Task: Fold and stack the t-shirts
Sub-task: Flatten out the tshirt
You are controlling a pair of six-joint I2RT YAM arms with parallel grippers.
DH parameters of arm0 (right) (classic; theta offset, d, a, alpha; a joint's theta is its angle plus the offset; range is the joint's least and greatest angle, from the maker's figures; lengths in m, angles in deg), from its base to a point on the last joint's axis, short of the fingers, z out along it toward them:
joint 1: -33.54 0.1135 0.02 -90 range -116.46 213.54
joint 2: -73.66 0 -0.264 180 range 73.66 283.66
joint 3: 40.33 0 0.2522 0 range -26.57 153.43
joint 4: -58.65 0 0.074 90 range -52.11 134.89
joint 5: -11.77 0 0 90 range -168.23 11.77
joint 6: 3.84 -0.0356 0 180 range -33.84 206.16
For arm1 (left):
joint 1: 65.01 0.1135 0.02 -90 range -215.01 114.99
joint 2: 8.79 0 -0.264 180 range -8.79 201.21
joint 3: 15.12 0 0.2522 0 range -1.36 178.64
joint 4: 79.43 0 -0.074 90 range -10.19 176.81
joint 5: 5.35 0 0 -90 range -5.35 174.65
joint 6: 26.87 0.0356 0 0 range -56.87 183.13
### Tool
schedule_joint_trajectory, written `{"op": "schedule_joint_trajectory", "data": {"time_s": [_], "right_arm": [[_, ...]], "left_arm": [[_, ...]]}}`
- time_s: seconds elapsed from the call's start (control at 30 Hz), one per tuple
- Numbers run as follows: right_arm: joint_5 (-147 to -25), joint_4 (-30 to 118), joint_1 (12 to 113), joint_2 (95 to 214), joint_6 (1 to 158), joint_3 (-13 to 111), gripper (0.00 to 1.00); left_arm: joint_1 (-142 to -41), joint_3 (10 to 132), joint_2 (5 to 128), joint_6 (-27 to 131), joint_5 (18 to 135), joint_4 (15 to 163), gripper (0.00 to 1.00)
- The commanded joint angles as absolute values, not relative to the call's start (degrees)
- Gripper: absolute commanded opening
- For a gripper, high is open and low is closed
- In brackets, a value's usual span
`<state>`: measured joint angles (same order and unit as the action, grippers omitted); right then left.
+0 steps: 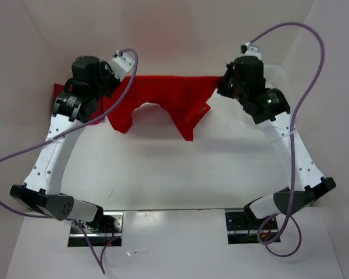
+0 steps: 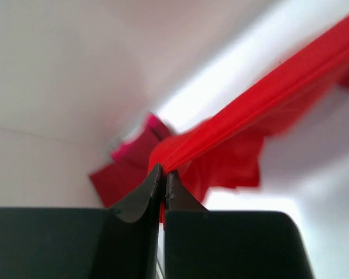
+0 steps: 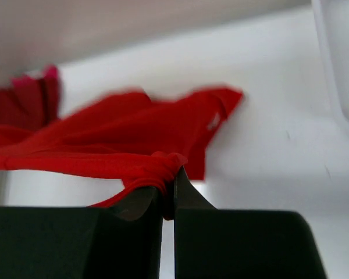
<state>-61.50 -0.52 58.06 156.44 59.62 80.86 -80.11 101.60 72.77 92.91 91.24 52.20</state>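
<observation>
Up at the far edge of the table, left and right jaws are pinched shut on opposite ends of the bright red t-shirt, pulled taut between them, so looks like the spreading step, and next it wants laying flat before folding.

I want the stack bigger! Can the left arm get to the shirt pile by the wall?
Probably not yet: the pile lies just beside the left tool, but that tool is shut on the red shirt.
</observation>
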Motion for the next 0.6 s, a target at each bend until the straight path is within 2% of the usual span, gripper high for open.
{"op": "schedule_joint_trajectory", "data": {"time_s": [0.0,0.13,0.23,0.3,0.33,0.4,0.47,0.5,0.57], "right_arm": [[-57.2,-9.1,57.2,153.4,60.7,68.7,0.0],[-59.0,-11.4,58.0,150.1,60.7,56.9,0.0],[-60.2,-12.6,62.5,149.5,61.6,51.5,0.0],[-60.2,-14.3,65.7,151.1,62.3,48.8,0.03],[-60.2,-16.0,67.7,153.9,62.3,48.1,0.08],[-63.9,-15.4,69.2,155.7,63.0,46.7,0.42],[-65.2,-17.1,70.1,159.1,61.5,49.9,0.86],[-65.2,-17.1,70.1,159.7,60.9,50.5,0.91],[-67.8,-15.6,70.1,158.7,60.4,50.5,0.92]], "left_arm": [[-78.6,93.1,69.3,96.3,94.8,42.2,0.0],[-81.1,77.0,63.3,98.7,92.5,39.3,0.0],[-82.4,70.6,61.5,101.2,87.1,33.8,0.03],[-85.3,64.7,60.8,102.9,81.7,31.1,0.08],[-86.4,62.8,60.2,103.6,80.5,30.2,0.17],[-88.4,60.3,59.5,106.3,77.9,27.8,0.3],[-88.9,58.7,58.8,107.7,77.2,27.2,0.5],[-88.9,58.0,58.8,107.7,77.7,27.2,0.54],[-88.9,56.6,58.2,108.4,78.8,26.6,0.6]]}}
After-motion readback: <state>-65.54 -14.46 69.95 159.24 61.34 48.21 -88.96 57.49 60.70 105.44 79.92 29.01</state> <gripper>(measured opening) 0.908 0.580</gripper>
